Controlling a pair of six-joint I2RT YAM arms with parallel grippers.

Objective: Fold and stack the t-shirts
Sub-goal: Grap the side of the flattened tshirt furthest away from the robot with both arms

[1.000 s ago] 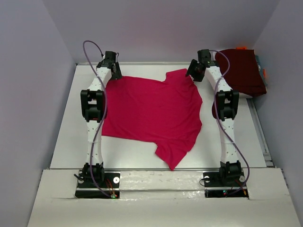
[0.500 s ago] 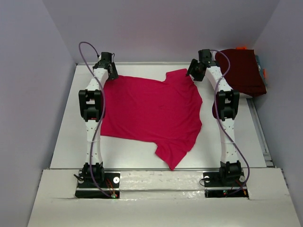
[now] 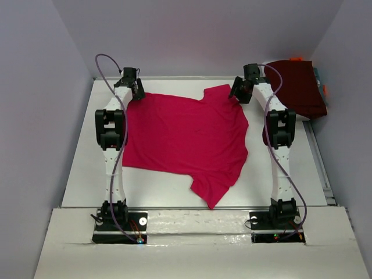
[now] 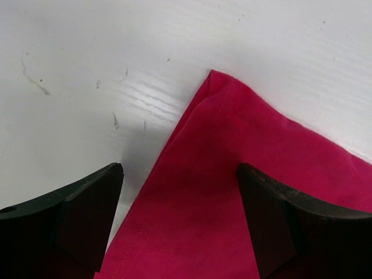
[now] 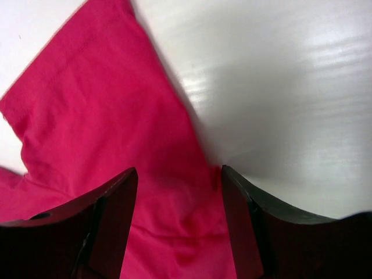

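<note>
Left gripper (image 4: 180,192) and right gripper (image 5: 177,195), both spread, straddle far corners of the crimson t-shirt (image 3: 186,136), positioned to pinch for folding.

— Tee (image 3: 186,136) colour?
— Bright crimson-pink, plain, no print. Folded tee (image 3: 296,87) is dk maroon, also plain.
— Table (image 3: 87,168)?
— White, glossy, a few grey scuffs. Arms (image 3: 113,133) white w/ black joints, cables (image 3: 96,65) purple. Walls (image 3: 40,87) pale lilac-grey. Small orange bit (image 3: 296,58) behind the maroon.
</note>
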